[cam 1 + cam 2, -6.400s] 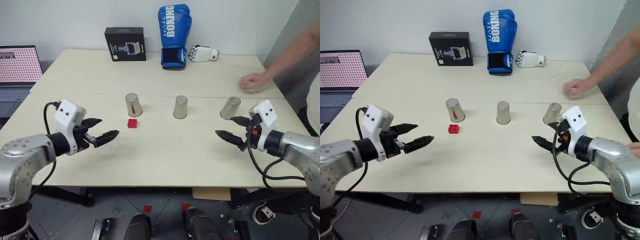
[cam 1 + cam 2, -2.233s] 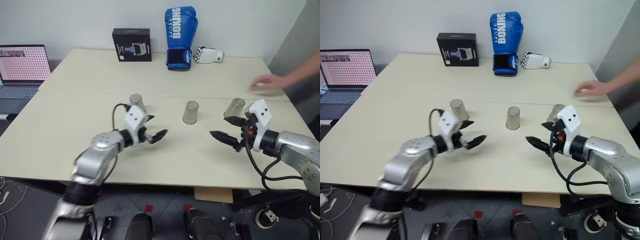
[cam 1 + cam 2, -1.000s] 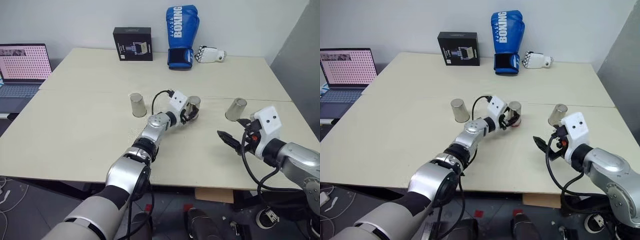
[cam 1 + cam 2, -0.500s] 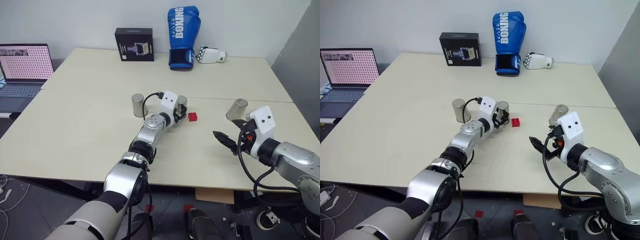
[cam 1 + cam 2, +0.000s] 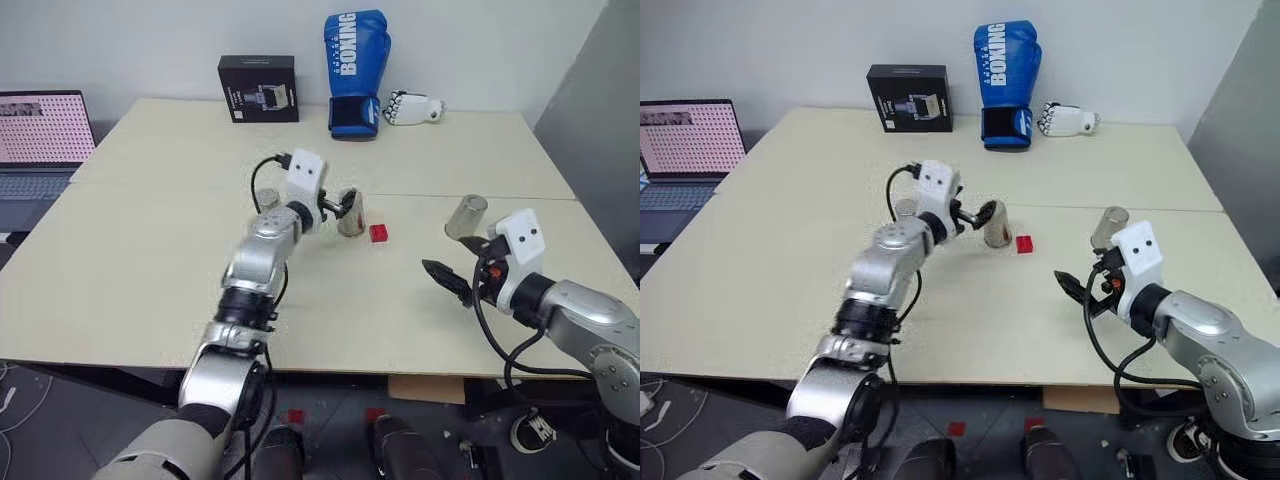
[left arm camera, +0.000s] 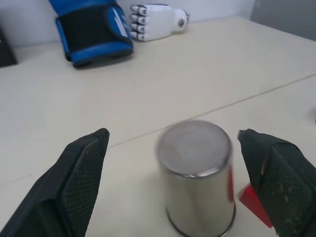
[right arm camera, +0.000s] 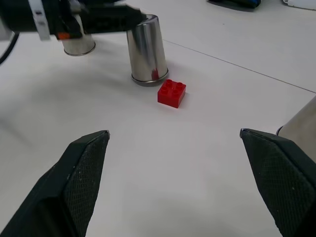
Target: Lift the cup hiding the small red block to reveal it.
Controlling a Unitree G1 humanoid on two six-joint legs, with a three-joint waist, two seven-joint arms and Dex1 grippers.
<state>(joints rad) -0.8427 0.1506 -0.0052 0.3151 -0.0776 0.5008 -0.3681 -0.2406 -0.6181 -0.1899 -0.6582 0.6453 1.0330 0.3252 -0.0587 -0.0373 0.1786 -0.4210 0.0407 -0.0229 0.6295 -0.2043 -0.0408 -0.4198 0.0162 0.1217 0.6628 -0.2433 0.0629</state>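
Released, the cup [image 5: 351,213] stands between the spread left end effector [image 5: 337,207] fingers.

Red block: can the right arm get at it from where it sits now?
Probably yes. The small red block lies uncovered on the table, beside the cup and apart from it. Bare tabletop runs between it and the open right gripper, which already faces that way. The left gripper sits by the cup, not over the block.

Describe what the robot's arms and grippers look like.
Both arms are silver-grey metal with dark joint rings. Each wrist carries a white boxy camera housing with a looping black cable. The left gripper and right gripper each have two black, tapered fingers with textured pads. The right wrist shows a small orange-red detail.
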